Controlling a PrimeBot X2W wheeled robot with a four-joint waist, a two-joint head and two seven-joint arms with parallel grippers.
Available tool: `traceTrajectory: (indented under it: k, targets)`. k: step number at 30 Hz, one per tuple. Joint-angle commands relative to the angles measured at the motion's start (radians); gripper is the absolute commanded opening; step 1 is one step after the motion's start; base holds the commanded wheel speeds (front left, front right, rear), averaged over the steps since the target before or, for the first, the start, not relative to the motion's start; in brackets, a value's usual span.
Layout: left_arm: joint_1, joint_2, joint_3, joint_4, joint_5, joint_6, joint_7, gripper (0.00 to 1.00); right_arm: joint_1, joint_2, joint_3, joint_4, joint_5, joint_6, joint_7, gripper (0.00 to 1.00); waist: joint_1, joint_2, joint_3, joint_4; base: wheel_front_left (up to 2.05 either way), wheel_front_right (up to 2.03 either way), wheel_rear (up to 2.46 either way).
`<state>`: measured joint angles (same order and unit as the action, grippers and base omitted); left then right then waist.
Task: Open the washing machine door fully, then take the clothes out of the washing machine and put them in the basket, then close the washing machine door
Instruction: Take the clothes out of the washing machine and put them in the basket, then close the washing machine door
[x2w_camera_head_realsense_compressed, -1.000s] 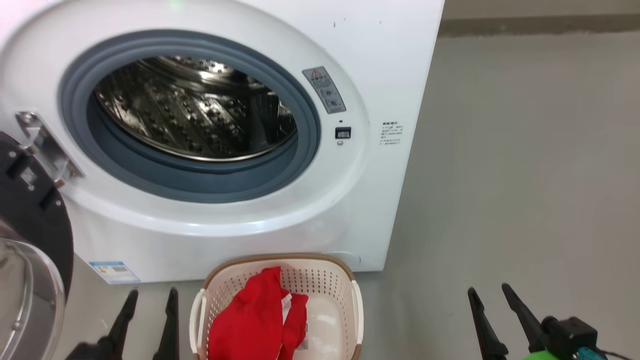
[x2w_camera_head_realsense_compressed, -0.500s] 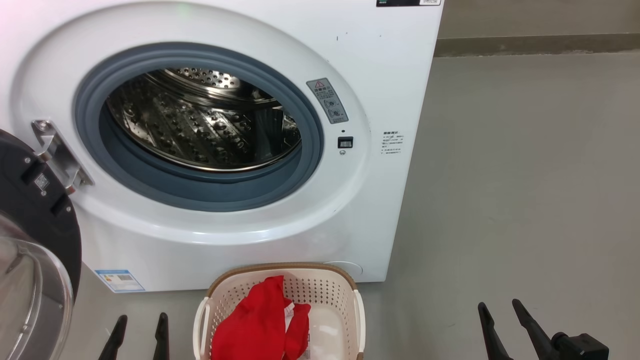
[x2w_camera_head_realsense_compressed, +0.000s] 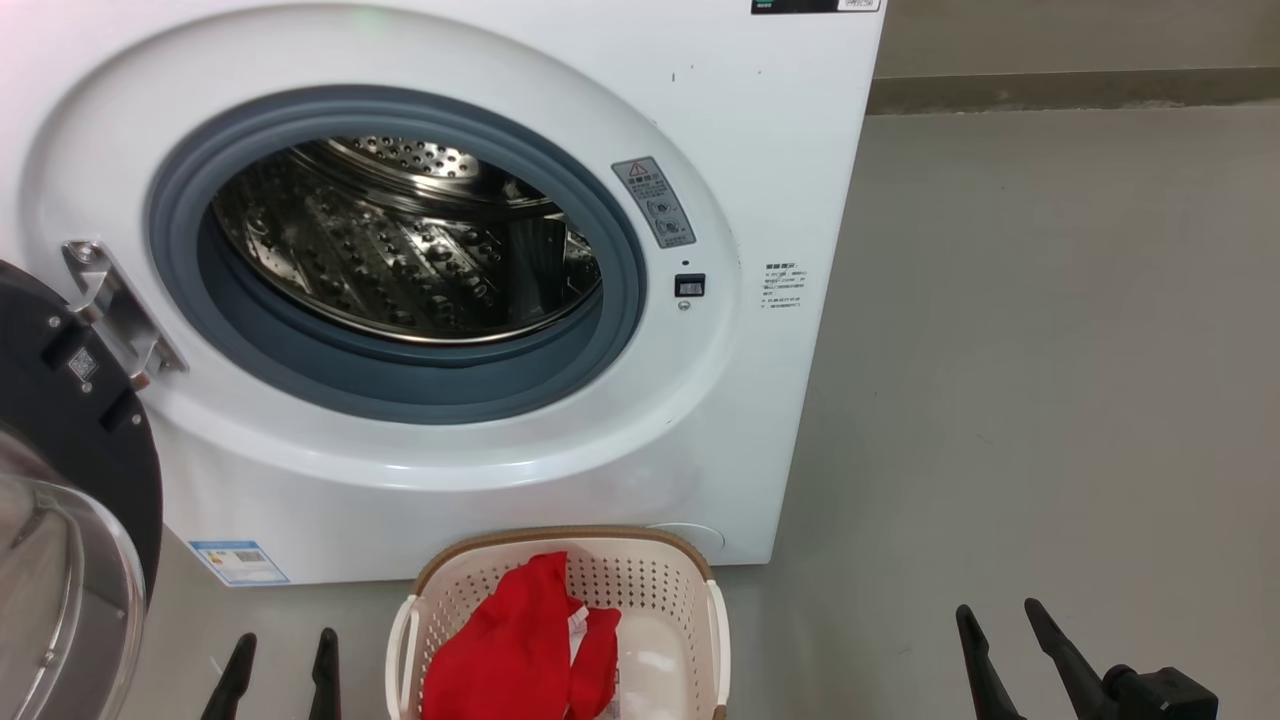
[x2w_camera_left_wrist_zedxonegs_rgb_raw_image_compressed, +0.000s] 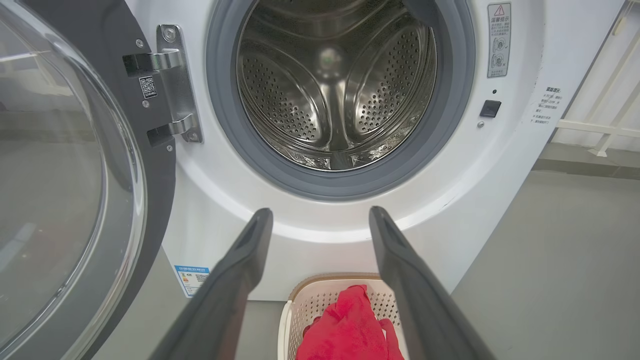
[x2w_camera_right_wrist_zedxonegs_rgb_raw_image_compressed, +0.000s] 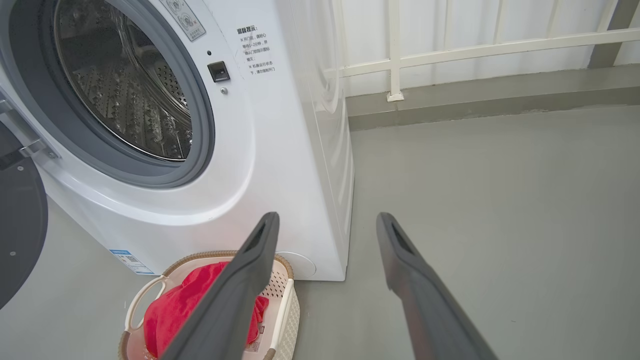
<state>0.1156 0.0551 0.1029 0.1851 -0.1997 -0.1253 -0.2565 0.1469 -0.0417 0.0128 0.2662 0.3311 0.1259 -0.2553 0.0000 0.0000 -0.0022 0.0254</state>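
Both jaws wide apart, empty; clothes (x2w_camera_head_realsense_compressed: 515, 650) in basket (x2w_camera_head_realsense_compressed: 655, 585)

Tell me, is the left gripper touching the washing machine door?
Apart. The left wrist view shows the washing machine's white front and floor between the open left gripper and the washing machine door.

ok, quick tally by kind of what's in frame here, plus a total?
washing machine: 1
washing machine door: 1, swung open
basket: 1
clothes: 1 red heap in the basket; separate pieces can't be told apart
grippers: 2, left gripper and right gripper, both open
Total: 6
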Motion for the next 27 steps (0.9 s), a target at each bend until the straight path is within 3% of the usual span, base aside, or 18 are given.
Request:
traceTrajectory:
  k: [1, 27]
  targets:
    - [-0.018, 0.007, 0.037, -0.031, 0.011, -0.005, -0.005, 1.00, -0.009, -0.010, 0.019, -0.024, -0.018, 0.005, -0.006, 1.00, 0.0000, 0.0000, -0.001, 0.000, 0.00, 0.00, 0.00]
    - [-0.016, -0.003, 0.056, -0.041, 0.017, -0.005, -0.005, 1.00, -0.010, -0.009, 0.020, -0.021, -0.014, 0.005, -0.006, 1.00, 0.0000, 0.0000, 0.003, 0.005, -0.09, 0.09, 0.00]
